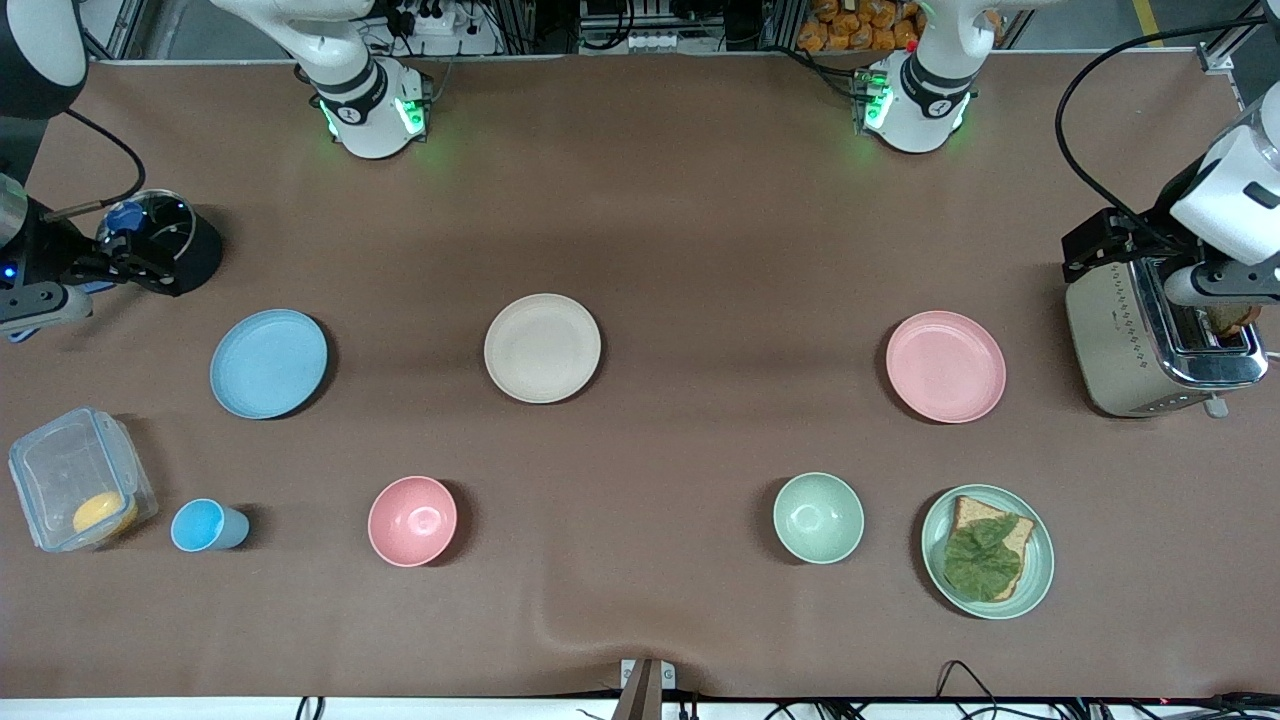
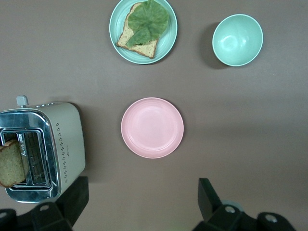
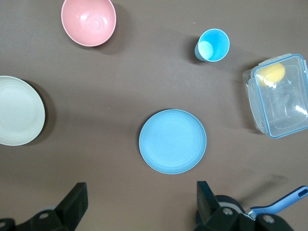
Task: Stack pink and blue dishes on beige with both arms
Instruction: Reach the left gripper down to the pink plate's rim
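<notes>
Both grippers hung up in the air, fingers spread wide apart, nothing between them. Left gripper [image 2: 139, 204] was over bare table just beside the pink plate [image 2: 152, 127], toaster [image 2: 42, 151] close by at the left arm's end. Right gripper [image 3: 139, 204] was over bare table just beside the blue plate [image 3: 173, 141].

Containers, by left gripper: toaster had one browned slice standing up out of a slot. Pale green plate [image 2: 118, 19] carried toast w/ a green leaf on top; sat past the pink plate from the gripper, nearer the front cam. Green bowl [image 2: 237, 39] beside it looked empty.

Containers, by right gripper: clear lidded box [image 3: 281, 96] held one yellow round item, rest of box looked empty. Blue cup [image 3: 212, 45] and pink bowl [image 3: 88, 21] both looked empty; all three lay past the blue plate from the gripper, nearer the front cam. Black pot [image 1: 165, 240] at the right arm's end had a blue handle.

Task things: pink plate flat on table, blue plate flat on table, well apart from each other. Beige plate [image 1: 542, 348] lay between them, roughly mid-table, closer to the blue plate. All three bare, none stacked, none touched by either gripper.
</notes>
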